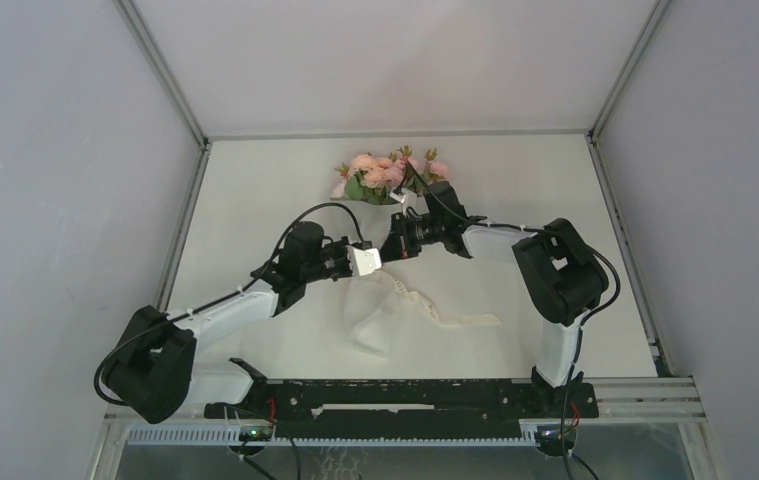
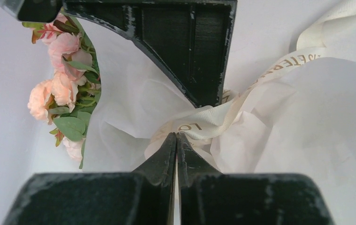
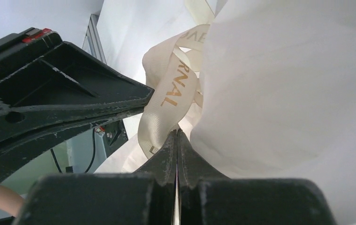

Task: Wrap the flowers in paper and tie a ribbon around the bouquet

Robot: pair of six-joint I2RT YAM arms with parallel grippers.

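The bouquet lies at the table's middle: pink flowers at the far end, white paper flaring toward me. The cream ribbon trails off to the right. Both grippers meet at the pinched waist. My left gripper is shut, its tips nipping the gold-lettered ribbon where it crosses the paper; the flowers lie to the left. My right gripper is shut on the foot of a ribbon loop, pressed against the paper. In the top view the left gripper and right gripper almost touch.
The right gripper's black finger fills the upper left wrist view, and the left gripper's finger juts in from the left of the right wrist view. A metal frame rail borders the table on the left.
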